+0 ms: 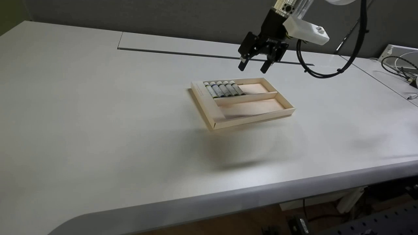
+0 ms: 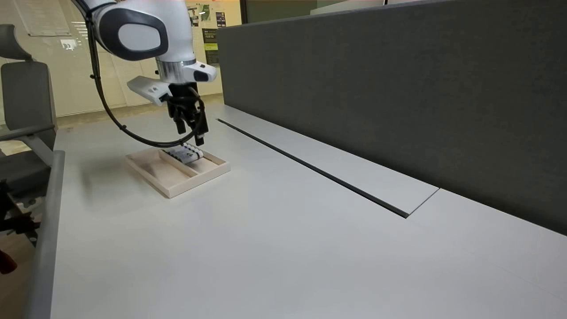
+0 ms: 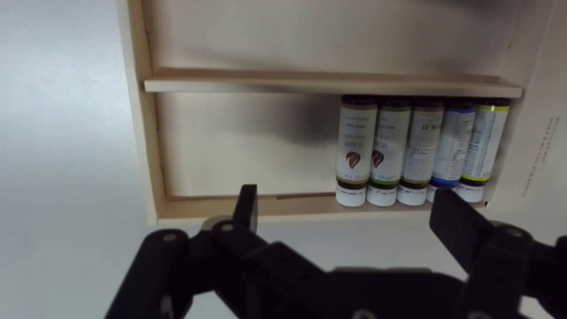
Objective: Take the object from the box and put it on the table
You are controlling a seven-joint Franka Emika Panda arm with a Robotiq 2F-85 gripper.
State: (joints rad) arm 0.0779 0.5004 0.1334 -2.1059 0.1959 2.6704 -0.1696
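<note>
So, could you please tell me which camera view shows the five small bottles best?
The wrist view: it shows the bottles largest, with labels, coloured bands and white caps distinct, though a gripper finger partly hides one cap. Both exterior views show them as a small row in the wooden tray, label print unreadable.

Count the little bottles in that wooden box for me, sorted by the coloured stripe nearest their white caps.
Brownish-striped bottles: 2
Green-striped bottle: 1
Blue-striped bottle: 1
Yellow-striped bottle: 1
Total: 5, lying side by side in one compartment of the wooden box.
</note>
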